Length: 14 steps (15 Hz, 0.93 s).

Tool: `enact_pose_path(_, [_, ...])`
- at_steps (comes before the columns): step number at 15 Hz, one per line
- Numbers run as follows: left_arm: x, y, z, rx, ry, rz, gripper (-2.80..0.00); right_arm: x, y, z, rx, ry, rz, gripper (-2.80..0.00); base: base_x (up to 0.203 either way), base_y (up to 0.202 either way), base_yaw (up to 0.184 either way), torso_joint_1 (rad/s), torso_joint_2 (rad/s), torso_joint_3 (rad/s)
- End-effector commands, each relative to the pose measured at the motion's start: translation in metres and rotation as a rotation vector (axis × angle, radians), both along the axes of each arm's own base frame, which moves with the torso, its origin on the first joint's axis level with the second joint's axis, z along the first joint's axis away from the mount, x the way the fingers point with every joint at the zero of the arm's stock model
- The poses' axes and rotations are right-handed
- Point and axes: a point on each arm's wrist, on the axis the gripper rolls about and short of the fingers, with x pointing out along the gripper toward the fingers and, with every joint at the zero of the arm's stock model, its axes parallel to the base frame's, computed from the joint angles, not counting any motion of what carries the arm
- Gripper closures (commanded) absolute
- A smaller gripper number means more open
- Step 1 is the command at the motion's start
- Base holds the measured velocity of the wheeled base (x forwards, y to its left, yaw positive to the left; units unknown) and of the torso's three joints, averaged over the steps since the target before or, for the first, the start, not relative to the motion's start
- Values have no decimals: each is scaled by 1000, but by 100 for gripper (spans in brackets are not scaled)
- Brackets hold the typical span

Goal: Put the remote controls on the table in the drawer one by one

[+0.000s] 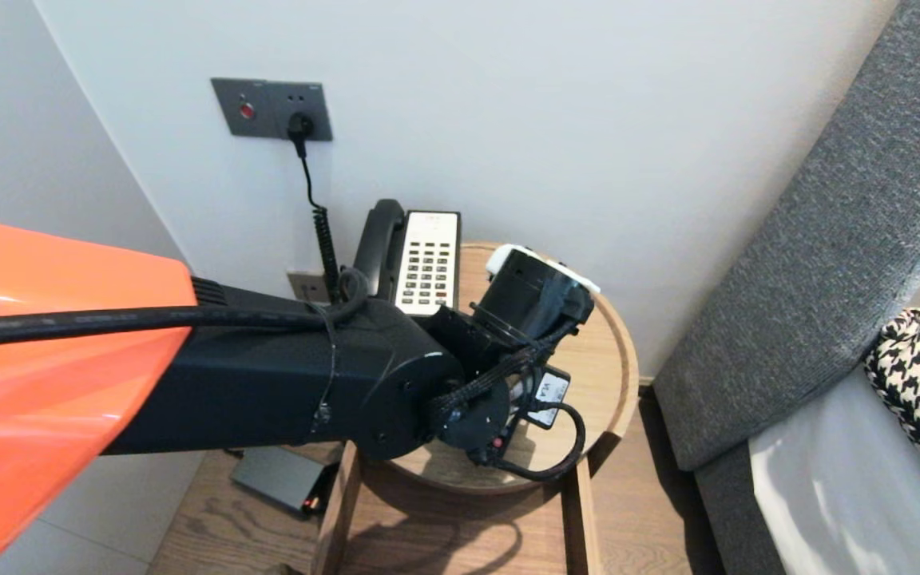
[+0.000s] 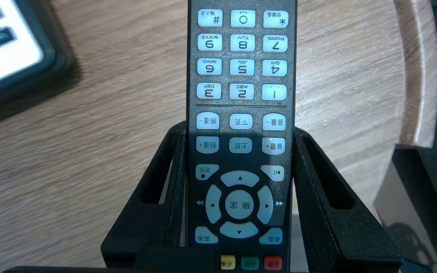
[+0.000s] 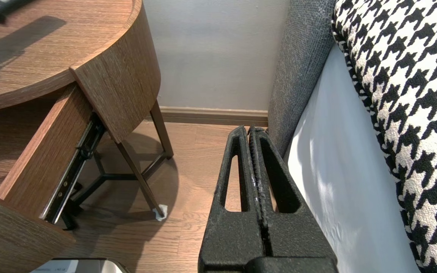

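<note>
A black remote control [image 2: 241, 68] with pale keys is held above the round wooden side table [image 2: 89, 159]. My left gripper [image 2: 240, 131] is shut on the remote's lower half, one black finger pressed to each long side. In the head view the left arm reaches over the table [image 1: 600, 359], and its wrist hides both the jaws and the remote. My right gripper [image 3: 249, 131] hangs shut and empty over the floor, between the table and the bed.
A black and white desk telephone [image 1: 426, 259] stands at the table's back by the wall, its corner [image 2: 10, 57] close to the remote. The table's raised rim [image 2: 417, 76] curves nearby. A drawer [image 3: 40, 151] stands open below. The grey bed frame [image 1: 811, 263] is at the right.
</note>
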Motion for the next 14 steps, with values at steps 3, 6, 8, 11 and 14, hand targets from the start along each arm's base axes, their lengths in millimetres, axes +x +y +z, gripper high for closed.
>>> enact_pose_path(3, [-13, 19, 26, -5, 12, -2, 0, 2, 0, -7, 0, 27, 0, 0, 0, 0, 0, 0, 0, 0])
enact_pose_path(6, [-27, 39, 19, 72, 90, 3, 0, 2, 0, -7, 1, 25, 0, 0, 0, 0, 0, 0, 0, 0])
enact_pose_path(8, [-39, 53, 17, 91, 127, -20, 0, 2, 0, -7, 0, 25, 0, 0, 0, 0, 0, 0, 0, 0])
enact_pose_path(11, [-63, 70, 15, 92, 194, -114, 0, 2, 0, -7, 0, 25, 0, 0, 0, 0, 0, 0, 0, 0])
enact_pose_path(14, [-83, 74, 12, 98, 232, -207, 0, 2, 0, -7, 0, 25, 0, 0, 0, 0, 0, 0, 0, 0])
